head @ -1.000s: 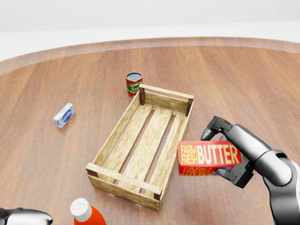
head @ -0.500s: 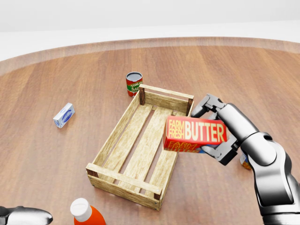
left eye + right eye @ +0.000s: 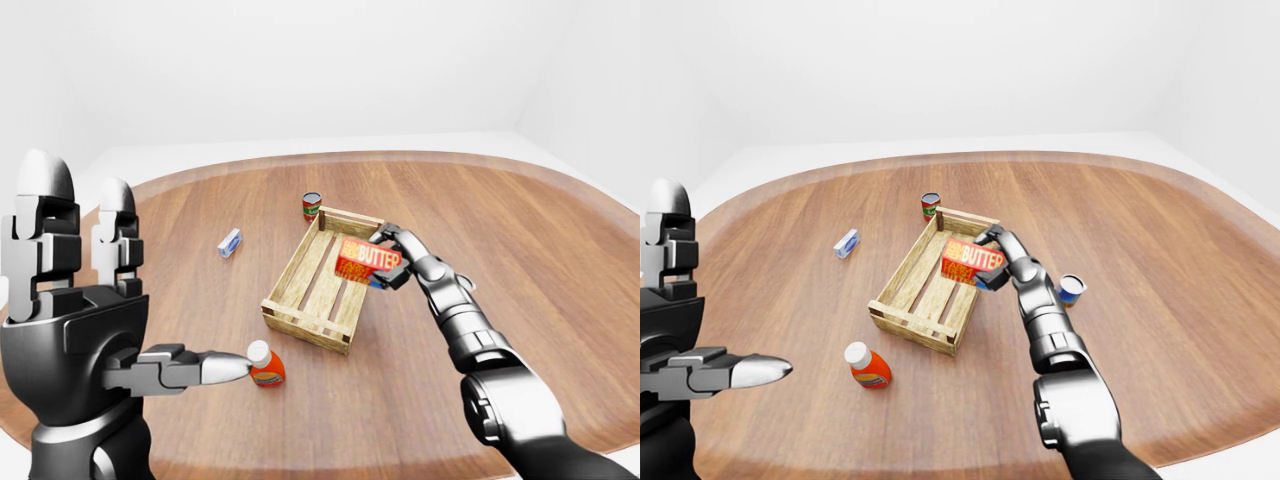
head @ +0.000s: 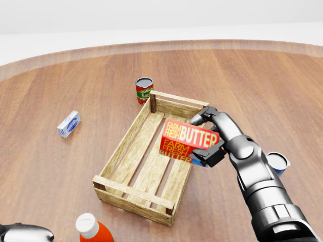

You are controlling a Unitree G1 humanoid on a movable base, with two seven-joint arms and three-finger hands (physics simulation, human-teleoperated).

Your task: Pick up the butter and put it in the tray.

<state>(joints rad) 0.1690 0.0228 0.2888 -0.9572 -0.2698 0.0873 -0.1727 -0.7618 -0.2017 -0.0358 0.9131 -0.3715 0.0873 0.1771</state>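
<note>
Butter (image 4: 190, 140): R hand (image 4: 211, 137) gripping it shut, long axis crosswise, hanging over tray (image 4: 132, 137) right rail; L hand (image 3: 75, 300) idling open.

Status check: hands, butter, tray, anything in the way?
Right hand shut on butter, above tray right rail. Left hand open, idle. Tray interior unobstructed.

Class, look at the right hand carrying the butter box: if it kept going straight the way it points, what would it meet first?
Probably the wooden tray: the right hand points toward the head view's left, holding the butter over the tray's right side. Height above the slats is unclear.
</note>
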